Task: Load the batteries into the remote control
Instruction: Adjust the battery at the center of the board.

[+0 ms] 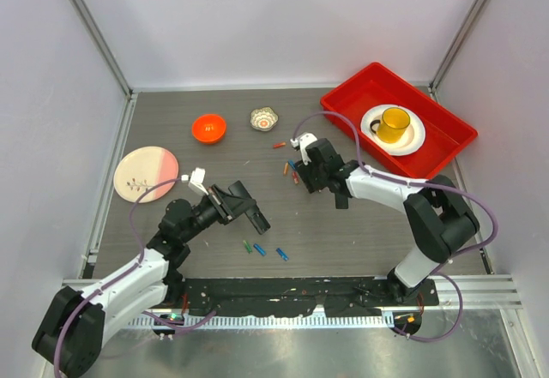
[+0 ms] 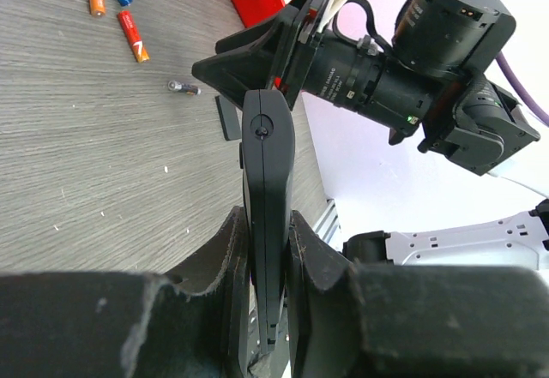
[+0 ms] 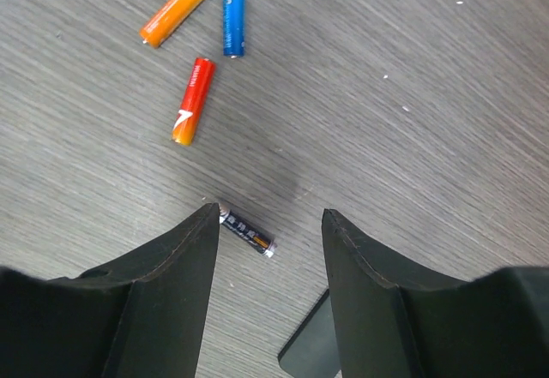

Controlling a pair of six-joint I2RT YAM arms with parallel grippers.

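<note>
My left gripper (image 1: 232, 200) is shut on the black remote control (image 1: 254, 214) and holds it edge-on above the table; it also shows in the left wrist view (image 2: 268, 138). My right gripper (image 3: 270, 215) is open, its fingertips low over a small black battery (image 3: 247, 231) that lies on the table between them. Orange (image 3: 176, 7), blue (image 3: 232, 9) and red (image 3: 193, 99) batteries lie just beyond. A flat black cover piece (image 3: 313, 352) lies under the right finger. Green (image 1: 247, 246) and blue (image 1: 259, 249) batteries lie near the front.
An orange bowl (image 1: 208, 127) and a small patterned bowl (image 1: 264, 118) stand at the back. A pink plate (image 1: 146, 173) lies at the left. A red tray (image 1: 446, 129) at the back right holds a white plate and a yellow mug (image 1: 395, 123).
</note>
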